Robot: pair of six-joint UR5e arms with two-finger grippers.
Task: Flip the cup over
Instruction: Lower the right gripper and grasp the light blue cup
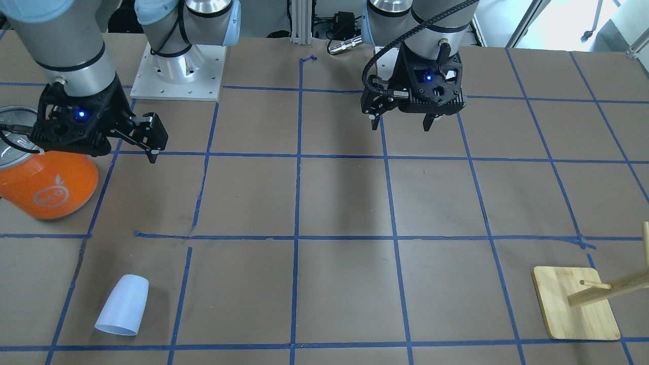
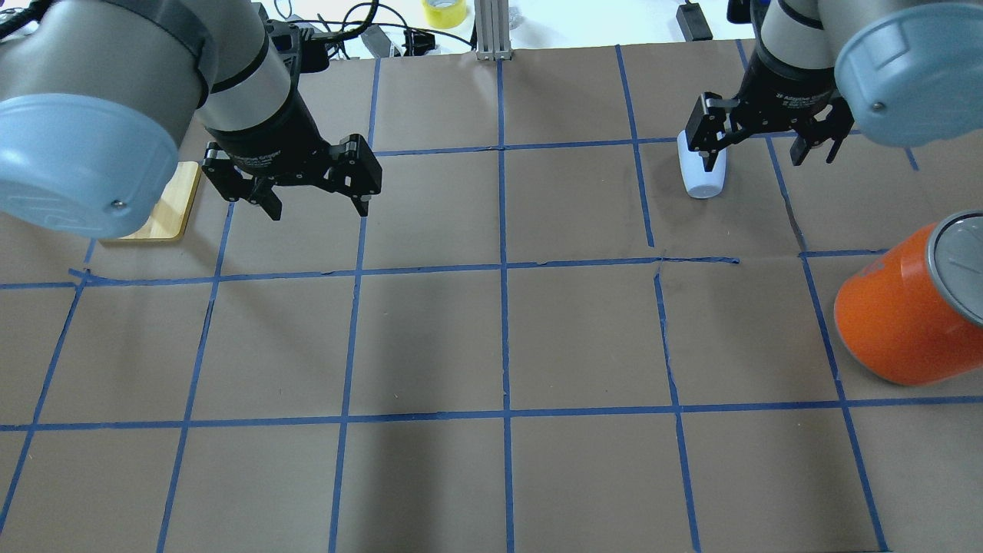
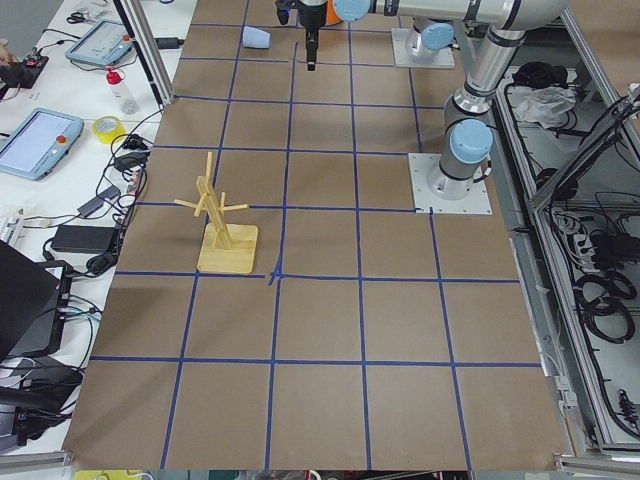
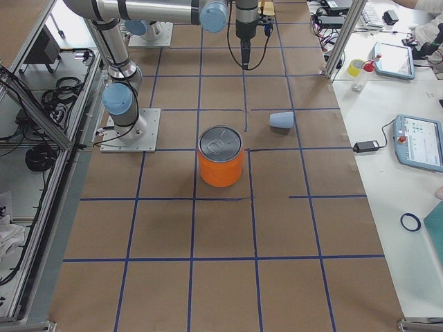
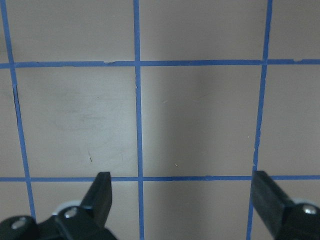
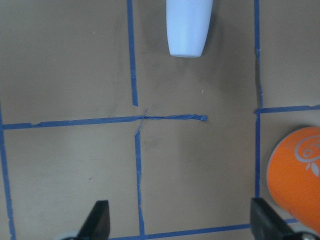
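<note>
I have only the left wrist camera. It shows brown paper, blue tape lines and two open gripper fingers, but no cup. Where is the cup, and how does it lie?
Observer: The cup lies on its side on the robot's right half of the table, toward the operators' edge.
Operator: Which way does its opening point?
Observer: Away from the robot; the closed bottom is on the robot's side.
Operator: Is the right gripper holding it?
Observer: No. The right gripper is open and hangs apart from the cup, near an upright orange can.
</note>
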